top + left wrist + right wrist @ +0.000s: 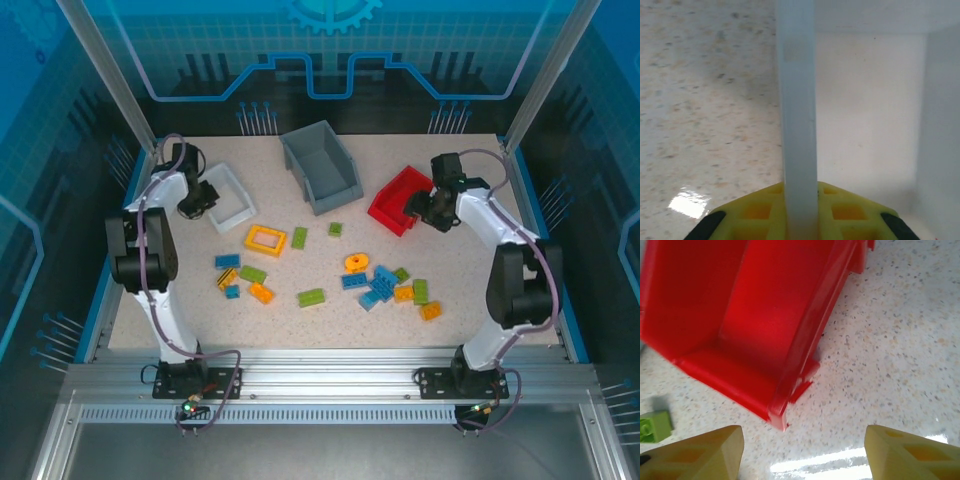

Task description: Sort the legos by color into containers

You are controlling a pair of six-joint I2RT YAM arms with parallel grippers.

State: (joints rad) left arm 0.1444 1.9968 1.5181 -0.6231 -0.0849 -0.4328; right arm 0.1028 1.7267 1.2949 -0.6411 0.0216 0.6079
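My left gripper (800,212) is shut on the side wall of the white container (799,100), and the yellow fingers pinch the wall from both sides. From above, that gripper (197,205) sits at the left wall of the white container (246,200). My right gripper (802,450) stands open just off the near corner of the red container (740,315), with bare table between its fingers. The top view shows it (420,208) at the right side of the red container (388,215). The dark grey container (300,165) stands at the back centre. Legos lie loose mid-table: a yellow frame (265,240), a round yellow piece (357,263), blue ones (227,261) and green ones (311,297).
A small green lego (655,426) lies left of my right gripper's left finger. A cluster of blue, green and orange bricks (395,288) sits in front of the right arm. Blue walls close off the table's left and right edges.
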